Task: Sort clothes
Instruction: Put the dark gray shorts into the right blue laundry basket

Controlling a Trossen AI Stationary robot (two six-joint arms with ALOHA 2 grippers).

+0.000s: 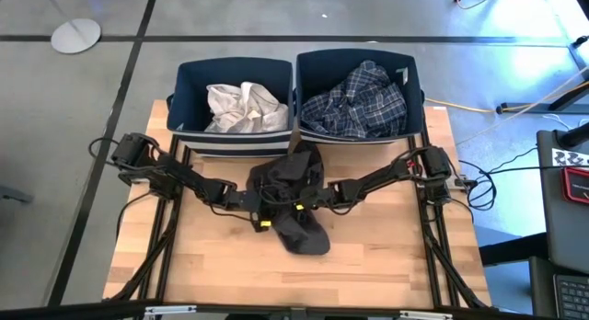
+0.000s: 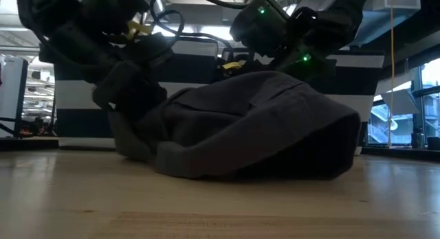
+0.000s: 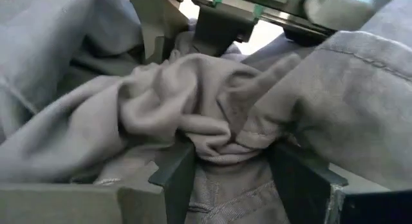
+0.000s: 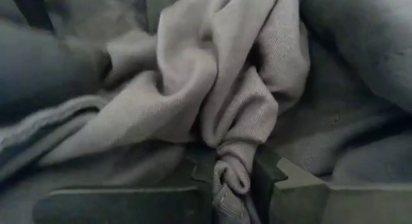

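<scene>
Left gripper (image 1: 256, 208) part open over a bunched fold of the dark grey garment (image 1: 293, 199), fabric visible between its fingers (image 3: 175, 176) in left wrist view. Right gripper (image 1: 308, 204) pinching a twisted fold of the same garment between its fingers (image 4: 273, 174). Both grippers meet at table centre, arms reaching inward from the left and right table edges, low over the wooden table (image 1: 386, 256). Grey garment lies in a heap on the table just in front of the bins, top edge near the gap between them. Left navy bin (image 1: 189, 76) holds the white garment (image 1: 241, 107), crumpled. Right navy bin (image 1: 409, 76) holds the blue-white plaid shirt (image 1: 357, 104)
</scene>
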